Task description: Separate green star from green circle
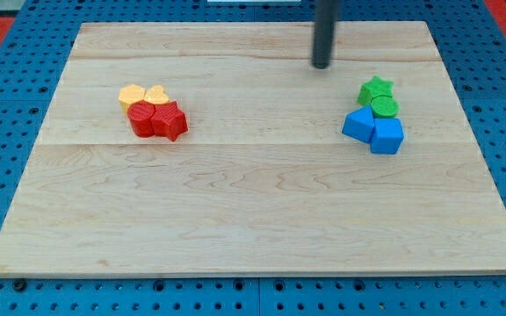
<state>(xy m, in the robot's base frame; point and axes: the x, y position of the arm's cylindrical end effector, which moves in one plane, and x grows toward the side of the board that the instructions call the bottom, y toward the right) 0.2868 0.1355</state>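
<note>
The green star [375,89] sits at the view's right on the wooden board [253,202]. The green circle [385,107] touches it just below and slightly right. My tip [322,65] is the lower end of the dark rod, up and to the left of the green star, with a clear gap between them.
Two blue blocks [358,125] [387,136] touch the green circle from below. At the view's left a cluster holds a yellow hexagon-like block [132,95], a yellow heart [155,94], a red block [143,118] and a red star [170,120]. Blue pegboard surrounds the board.
</note>
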